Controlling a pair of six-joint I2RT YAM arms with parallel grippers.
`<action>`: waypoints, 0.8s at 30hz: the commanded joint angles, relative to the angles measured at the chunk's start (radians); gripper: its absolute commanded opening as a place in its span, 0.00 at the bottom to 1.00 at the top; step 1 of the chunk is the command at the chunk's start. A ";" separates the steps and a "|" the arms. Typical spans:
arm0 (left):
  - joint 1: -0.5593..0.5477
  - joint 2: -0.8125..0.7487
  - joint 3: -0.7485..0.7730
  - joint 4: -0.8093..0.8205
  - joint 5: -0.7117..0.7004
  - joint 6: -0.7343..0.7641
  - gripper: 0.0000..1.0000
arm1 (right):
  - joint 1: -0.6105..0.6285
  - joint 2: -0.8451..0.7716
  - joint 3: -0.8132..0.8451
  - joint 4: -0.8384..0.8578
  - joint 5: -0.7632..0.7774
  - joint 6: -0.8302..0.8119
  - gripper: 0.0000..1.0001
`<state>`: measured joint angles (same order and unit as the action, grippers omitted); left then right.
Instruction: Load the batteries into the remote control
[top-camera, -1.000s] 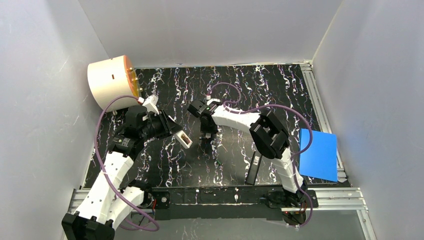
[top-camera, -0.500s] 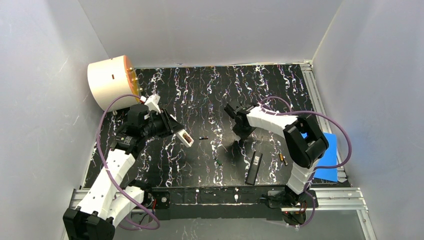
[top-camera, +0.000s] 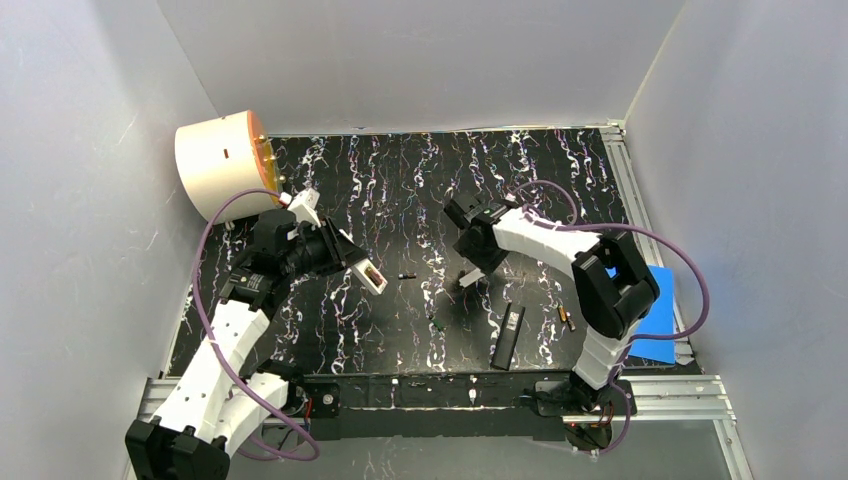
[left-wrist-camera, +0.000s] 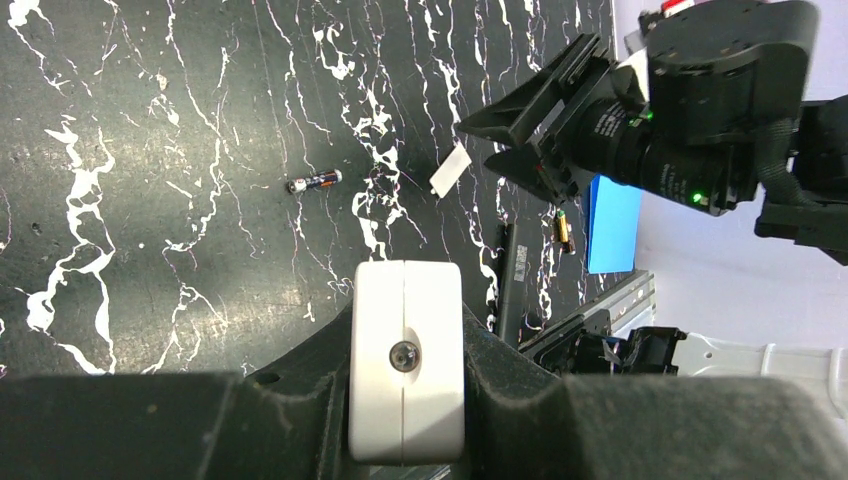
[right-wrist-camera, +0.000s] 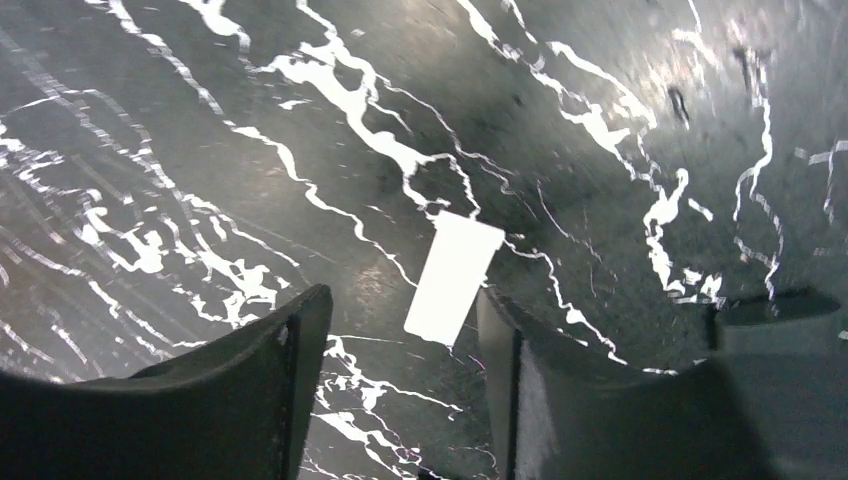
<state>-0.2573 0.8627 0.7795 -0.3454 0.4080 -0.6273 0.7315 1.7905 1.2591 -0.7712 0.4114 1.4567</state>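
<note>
My L pincer (left-wrist-camera: 405, 335) clamps white remote (left-wrist-camera: 405, 410); most of its length hidden in wrist view. R pincer (right-wrist-camera: 400, 300) jaws apart over white cover (right-wrist-camera: 455, 278); contact unclear.

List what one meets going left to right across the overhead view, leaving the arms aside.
Cream drum → white remote → black battery → green battery → white cover → black remote → gold battery → blue sheet

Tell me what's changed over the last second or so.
The right gripper swung right, away from the white remote, then opened; a small white piece now shows beneath it, apparently let go. A battery lies on the mat where that gripper was. The left gripper still clamps the remote; the black remote hasn't moved.
</note>
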 joint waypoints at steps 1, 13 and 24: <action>0.004 -0.024 0.008 -0.004 0.008 0.015 0.00 | -0.037 -0.077 0.022 0.116 0.067 -0.445 0.59; 0.004 -0.014 0.015 -0.009 0.020 0.007 0.00 | -0.143 0.082 0.050 0.221 -0.254 -0.954 0.27; 0.004 -0.009 0.004 0.005 0.033 0.005 0.00 | -0.142 0.111 0.031 0.161 -0.223 -0.882 0.25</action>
<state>-0.2573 0.8585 0.7795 -0.3515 0.4110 -0.6285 0.5888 1.9072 1.2961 -0.5541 0.1677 0.5453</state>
